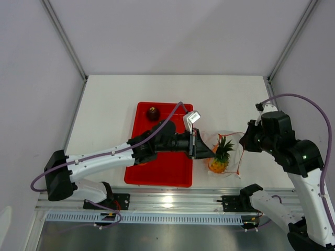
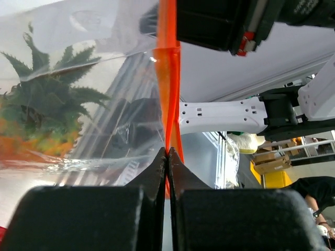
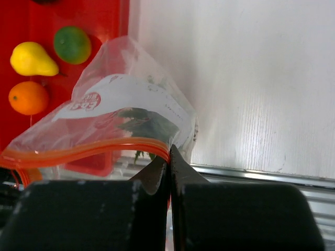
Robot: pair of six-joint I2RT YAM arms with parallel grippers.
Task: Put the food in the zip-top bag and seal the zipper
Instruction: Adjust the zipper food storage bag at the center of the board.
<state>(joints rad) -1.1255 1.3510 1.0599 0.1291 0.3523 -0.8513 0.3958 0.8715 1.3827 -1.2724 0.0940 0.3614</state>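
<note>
tabletop point(image 1: 115, 104): white, matte and rectangular; a faint grain shows in the right wrist view point(image 3: 251, 78).
tray point(image 1: 167, 172): red and rectangular with a low raised rim. It lies flat on the tabletop, left of centre, with its long sides running near to far. Part of it fills the upper left of the right wrist view point(image 3: 104, 21).
front rail point(image 1: 172, 201): silver metal strip along the near edge of the tabletop, catching a glare.
slotted strip point(image 1: 157, 218): pale and comb-like, parallel to the front rail on its near side.
walls point(image 1: 183, 31): plain white panels on three sides.
frame posts point(image 1: 65, 39): grey metal bars slanting down to the far corners.
cardboard boxes point(image 2: 269, 162): brown and blurred, far off in the left wrist view.
</note>
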